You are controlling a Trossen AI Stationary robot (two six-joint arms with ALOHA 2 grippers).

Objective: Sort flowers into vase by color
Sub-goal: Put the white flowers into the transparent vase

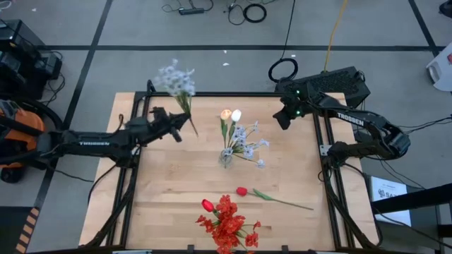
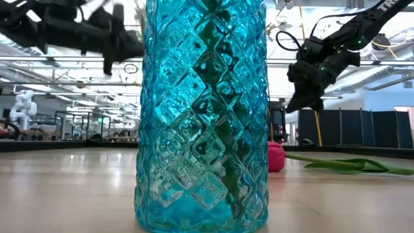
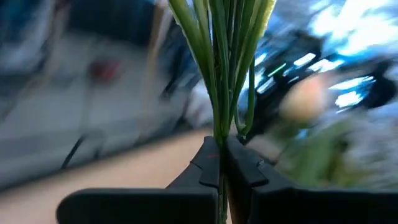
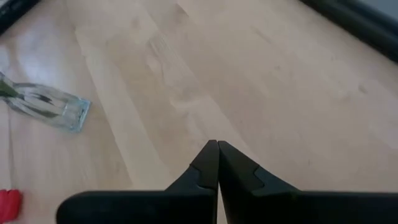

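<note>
I have the left gripper (image 3: pixel 219 163) with its fingers clamped on the green stems of a pale spray (image 1: pixel 176 80), held above the surface's far left part, well apart from the clear vase (image 1: pixel 226 156) at centre. The right gripper (image 4: pixel 217 163) waits with fingers closed, holding nothing, over the far right. My worry: the thin stems could slip or snag the tulips (image 1: pixel 231 115) already in the vase on entry. The left wrist view is blurred, and the blue vase (image 2: pixel 202 116) blocks the middle of the low view.

Two vases (image 1: pixel 226 158), one blue vase (image 2: pixel 202 116), one loose red tulip (image 1: pixel 242 191), two arms (image 1: pixel 92 141)
</note>
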